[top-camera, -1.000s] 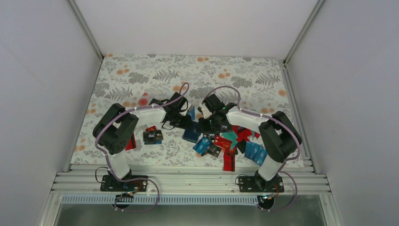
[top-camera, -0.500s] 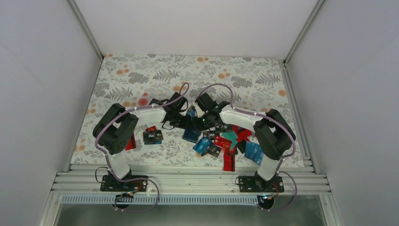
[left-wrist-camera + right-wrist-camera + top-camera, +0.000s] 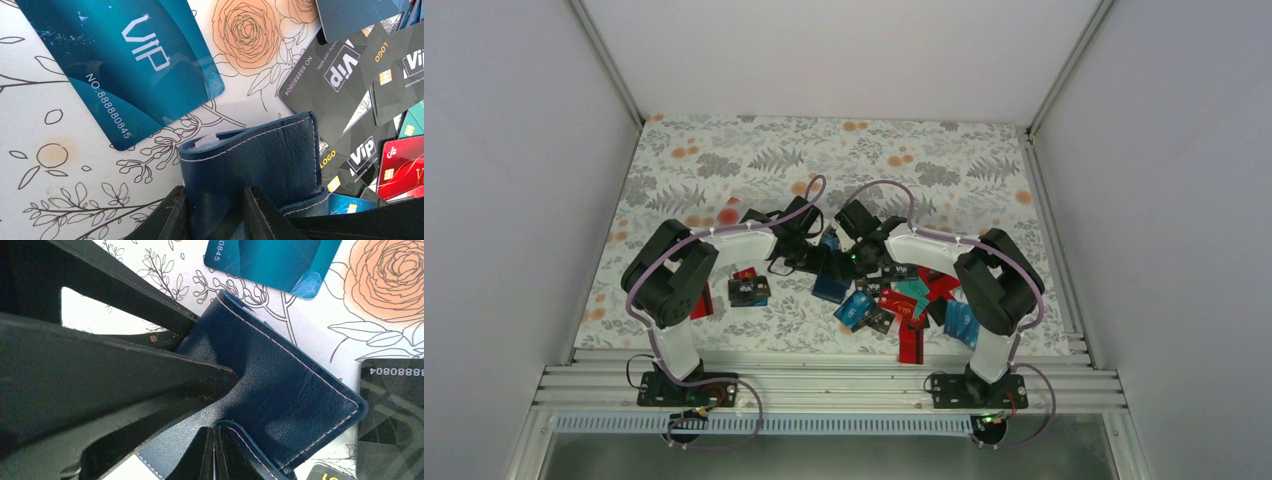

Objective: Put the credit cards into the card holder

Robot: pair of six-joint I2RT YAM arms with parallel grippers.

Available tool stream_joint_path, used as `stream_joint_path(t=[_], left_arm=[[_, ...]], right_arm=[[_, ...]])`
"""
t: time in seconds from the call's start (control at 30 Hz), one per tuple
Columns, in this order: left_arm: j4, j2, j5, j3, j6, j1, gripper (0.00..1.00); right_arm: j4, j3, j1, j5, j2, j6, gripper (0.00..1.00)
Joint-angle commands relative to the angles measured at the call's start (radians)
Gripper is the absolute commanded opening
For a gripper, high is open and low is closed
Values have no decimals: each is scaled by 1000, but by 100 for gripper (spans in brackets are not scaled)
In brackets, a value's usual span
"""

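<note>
The left gripper (image 3: 217,216) and right gripper (image 3: 215,456) each pinched the navy leather card holder (image 3: 260,155); many plastic credit cards (image 3: 125,65) lay beyond their jaws, unloaded.

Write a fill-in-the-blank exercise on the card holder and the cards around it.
1. The navy card holder is clamped by the ___ gripper.
2. The white word on the teal card beside it is ___.
3. That card's number reads NO.8888____.
4. In the top view, most loose credit cards lie nearer the ___ arm.
Missing words: left; VIP; 0845; right.
</note>
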State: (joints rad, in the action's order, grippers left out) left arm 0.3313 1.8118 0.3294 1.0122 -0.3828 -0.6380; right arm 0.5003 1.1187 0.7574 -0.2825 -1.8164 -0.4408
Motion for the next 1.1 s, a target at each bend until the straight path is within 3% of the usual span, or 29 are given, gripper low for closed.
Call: stream_joint_path(t=[0.0,0.77,1.07], left_arm=[[54,16,-39,-23,7,-4,27],[55,12,-50,-16,1,-3,27],[63,5,-53,-15,3,-4,27]], right_arm=[[14,-12,11,51,-45,-7,5],[131,140,11,22,43,27,4],[137,127,11,47,45,16,4]])
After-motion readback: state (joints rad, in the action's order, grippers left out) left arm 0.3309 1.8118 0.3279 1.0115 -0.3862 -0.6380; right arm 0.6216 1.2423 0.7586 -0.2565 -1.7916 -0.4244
